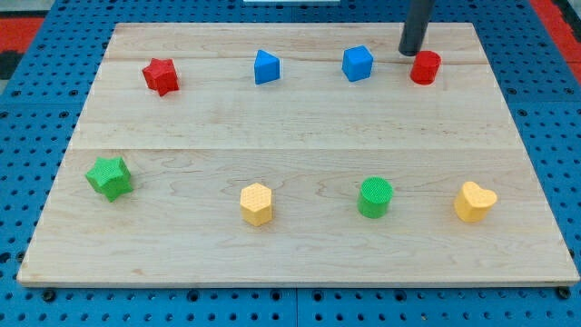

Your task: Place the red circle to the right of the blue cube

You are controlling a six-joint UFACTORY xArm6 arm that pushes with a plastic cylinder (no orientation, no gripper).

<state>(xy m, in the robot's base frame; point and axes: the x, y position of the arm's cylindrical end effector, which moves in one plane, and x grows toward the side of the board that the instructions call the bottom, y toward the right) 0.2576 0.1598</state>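
The red circle (425, 67), a short red cylinder, stands near the view's top right of the wooden board (300, 136). The blue cube (358, 63) stands to its left, with a gap between them. My rod comes down from the view's top edge and my tip (411, 52) rests just above and left of the red circle, very close to it, between it and the blue cube.
A blue triangular block (266, 66) and a red star (161, 75) stand along the view's top row. A green star (110, 177), a yellow hexagon (257, 203), a green cylinder (375, 197) and a yellow heart (475, 202) line the bottom row.
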